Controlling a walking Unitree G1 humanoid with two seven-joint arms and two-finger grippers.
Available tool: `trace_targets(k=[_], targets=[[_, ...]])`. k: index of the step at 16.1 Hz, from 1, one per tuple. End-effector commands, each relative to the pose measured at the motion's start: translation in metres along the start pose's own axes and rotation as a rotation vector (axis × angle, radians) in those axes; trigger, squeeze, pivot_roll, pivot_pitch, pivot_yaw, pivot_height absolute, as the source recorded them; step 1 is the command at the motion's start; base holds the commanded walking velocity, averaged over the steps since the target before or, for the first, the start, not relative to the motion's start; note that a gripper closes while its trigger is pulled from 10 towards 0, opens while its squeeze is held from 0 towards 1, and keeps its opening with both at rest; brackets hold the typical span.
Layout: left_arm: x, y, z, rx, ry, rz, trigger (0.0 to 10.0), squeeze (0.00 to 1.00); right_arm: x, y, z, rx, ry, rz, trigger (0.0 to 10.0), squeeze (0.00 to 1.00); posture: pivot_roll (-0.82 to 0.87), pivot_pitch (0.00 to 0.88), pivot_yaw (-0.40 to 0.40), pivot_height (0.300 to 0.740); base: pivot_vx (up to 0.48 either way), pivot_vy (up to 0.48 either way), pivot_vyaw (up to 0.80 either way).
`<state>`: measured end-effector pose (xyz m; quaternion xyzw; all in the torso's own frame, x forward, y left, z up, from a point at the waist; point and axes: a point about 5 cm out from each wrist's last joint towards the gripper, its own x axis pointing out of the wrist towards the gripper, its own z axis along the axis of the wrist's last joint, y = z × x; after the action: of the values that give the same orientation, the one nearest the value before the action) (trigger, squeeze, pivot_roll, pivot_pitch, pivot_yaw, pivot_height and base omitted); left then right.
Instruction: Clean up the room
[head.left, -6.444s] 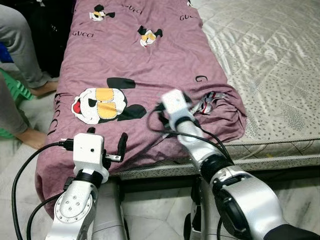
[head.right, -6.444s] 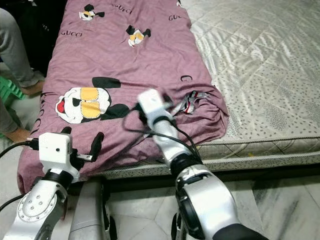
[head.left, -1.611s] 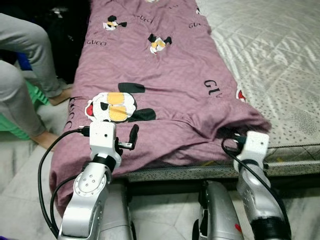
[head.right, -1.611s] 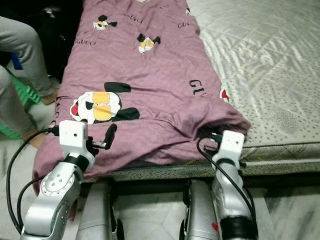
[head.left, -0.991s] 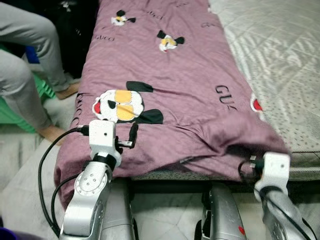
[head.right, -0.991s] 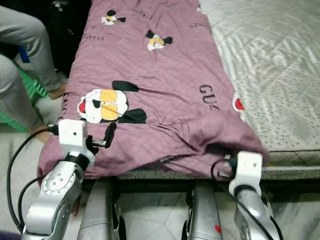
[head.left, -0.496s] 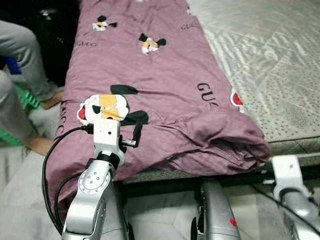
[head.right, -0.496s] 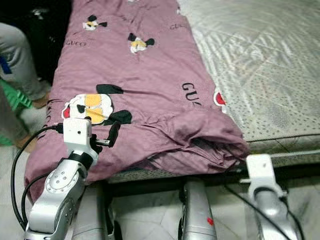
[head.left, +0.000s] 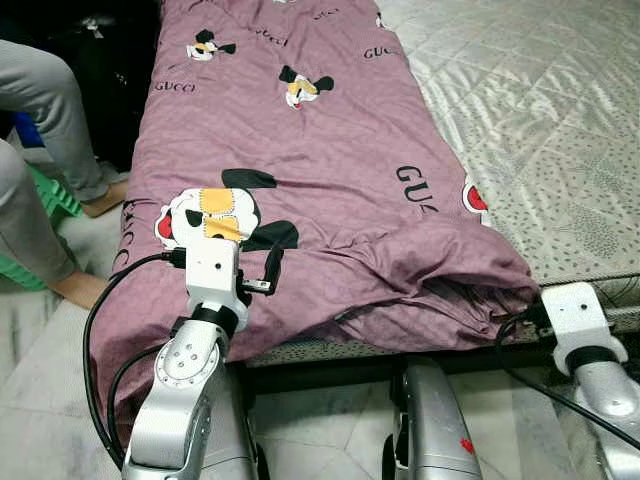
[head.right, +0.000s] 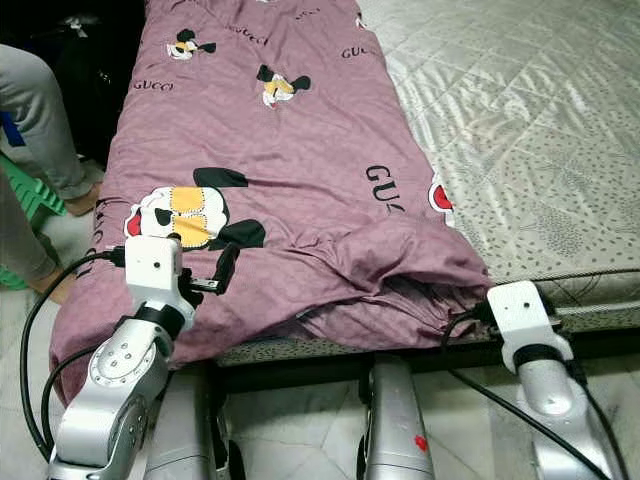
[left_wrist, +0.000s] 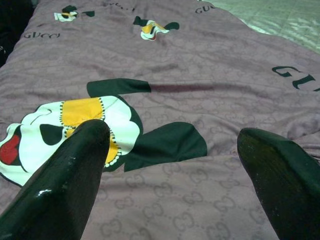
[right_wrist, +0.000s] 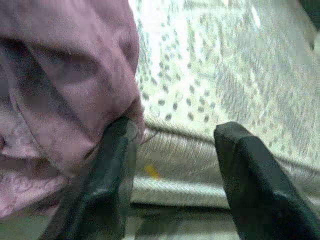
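Observation:
A purple blanket (head.left: 320, 150) printed with cartoon mice lies along the left side of the bed. Its near right corner (head.left: 450, 275) is bunched into thick folds at the mattress's front edge. My left gripper (left_wrist: 172, 135) hovers open just above the blanket's near left part, close to the big mouse print (head.left: 212, 212). My right gripper (right_wrist: 175, 129) is open at the bunched corner, level with the mattress edge. One of its fingers (right_wrist: 112, 170) touches the hanging fold, the other is in front of the mattress side. Its white wrist (head.right: 520, 310) sits just to the right of that corner.
The grey quilted mattress (head.left: 560, 120) lies bare to the right of the blanket. A person's grey-trousered legs (head.left: 45, 110) and bare feet (head.left: 80, 290) are at the left, beside something green (head.left: 50, 200). Pale floor tiles (head.left: 330, 440) and my own legs lie below the bed's front.
Over six seconds my right gripper left the blanket's top, dropped below the bed's front edge, and has now risen back to the bunched corner. The camera shifted. My left arm moved a little forward.

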<state>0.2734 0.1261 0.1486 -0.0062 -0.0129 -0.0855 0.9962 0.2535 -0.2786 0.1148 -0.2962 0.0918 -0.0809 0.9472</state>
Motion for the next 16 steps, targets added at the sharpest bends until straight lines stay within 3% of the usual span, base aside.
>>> trace_targets(k=[1, 3, 4, 5, 6, 7, 10, 14, 16], targets=[[-0.002, 0.005, -0.004, 0.019, 0.014, 0.012, 10.0, 0.0, -0.006, 0.003, -0.01, -0.019, 0.008, 0.064, 10.0, 1.0, 0.04, 0.193, 0.059, 0.527, 0.0, 0.0, 0.0], [-0.003, 0.004, -0.004, 0.019, 0.015, 0.011, 10.0, 0.0, -0.017, 0.008, -0.017, -0.013, 0.003, 0.158, 10.0, 1.0, 0.04, 0.195, 0.06, 0.527, 0.0, 0.0, 0.0], [-0.003, 0.005, -0.004, 0.018, 0.015, 0.01, 10.0, 0.0, -0.021, 0.011, -0.018, -0.013, -0.015, 0.202, 10.0, 0.85, 0.04, 0.196, 0.062, 0.527, 0.0, 0.0, 0.0], [-0.003, 0.005, -0.004, 0.018, 0.015, 0.009, 10.0, 0.0, -0.027, 0.016, -0.015, 0.004, -0.048, 0.256, 10.0, 0.62, 0.03, 0.197, 0.064, 0.527, 0.0, 0.0, 0.0], [-0.002, 0.004, -0.004, 0.017, 0.015, 0.006, 10.0, 0.0, -0.034, 0.021, -0.008, 0.04, -0.118, 0.331, 10.0, 0.16, 0.03, 0.199, 0.067, 0.527, 0.0, 0.0, 0.0], [-0.002, 0.004, -0.004, 0.017, 0.015, 0.004, 10.0, 0.0, -0.037, 0.023, -0.003, 0.053, -0.15, 0.352, 10.0, 0.0, 0.03, 0.199, 0.069, 0.527, 0.0, 0.0, 0.0], [0.0, 0.002, -0.003, 0.013, 0.011, -0.006, 10.0, 0.0, -0.036, 0.023, 0.028, 0.083, -0.305, 0.355, 10.0, 0.0, 0.02, 0.199, 0.073, 0.527, 0.0, 0.0, 0.0], [0.001, 0.001, -0.003, 0.013, 0.012, -0.005, 10.0, 0.0, -0.027, 0.024, 0.048, 0.063, -0.369, 0.304, 10.0, 0.0, 0.03, 0.195, 0.07, 0.527, 0.0, 0.0, 0.0], [0.001, 0.001, -0.003, 0.013, 0.009, -0.003, 10.0, 0.0, -0.021, 0.03, 0.049, -0.005, -0.368, 0.305, 10.0, 0.0, 0.03, 0.192, 0.067, 0.527, 0.0, 0.0, 0.0]])
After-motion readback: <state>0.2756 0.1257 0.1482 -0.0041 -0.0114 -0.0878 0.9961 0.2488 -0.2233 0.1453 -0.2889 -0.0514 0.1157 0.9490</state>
